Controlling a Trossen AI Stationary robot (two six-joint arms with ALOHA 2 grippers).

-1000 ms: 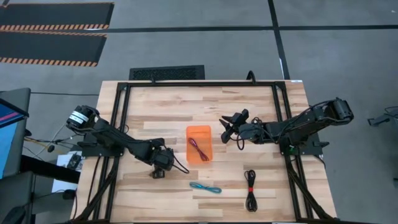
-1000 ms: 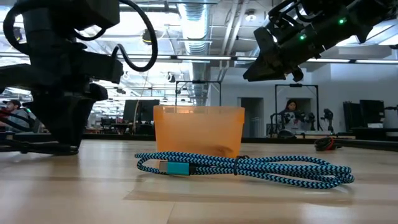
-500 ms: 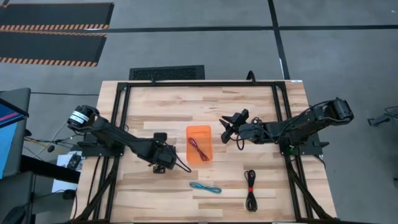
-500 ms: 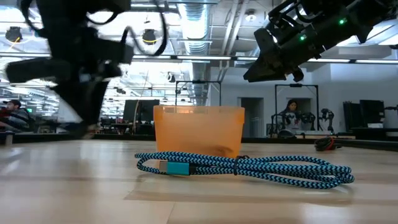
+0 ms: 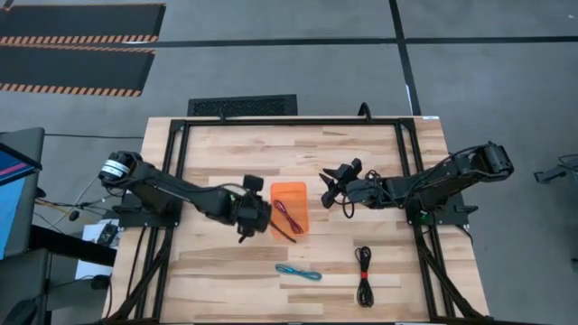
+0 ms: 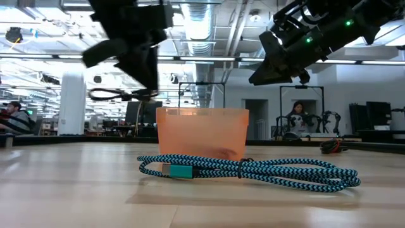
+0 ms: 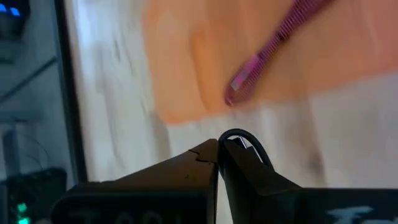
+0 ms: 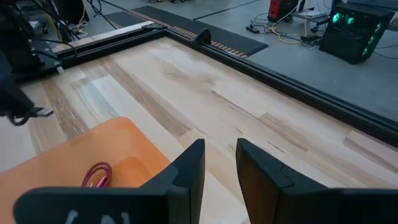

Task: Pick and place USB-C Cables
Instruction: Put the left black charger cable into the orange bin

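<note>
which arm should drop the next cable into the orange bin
Left. The left gripper is shut on a black cable right beside the orange bin. The right gripper hovers open and empty on the bin's other side.

A large open-plan robotics laboratory: a wooden bench [image 5: 226,153] on a black frame stands on grey concrete floor with hazard-striped mats [image 5: 77,68], exposed ceiling ducts [image 6: 237,25], strip lighting, and distant workstations with a person [image 6: 295,117].
</note>
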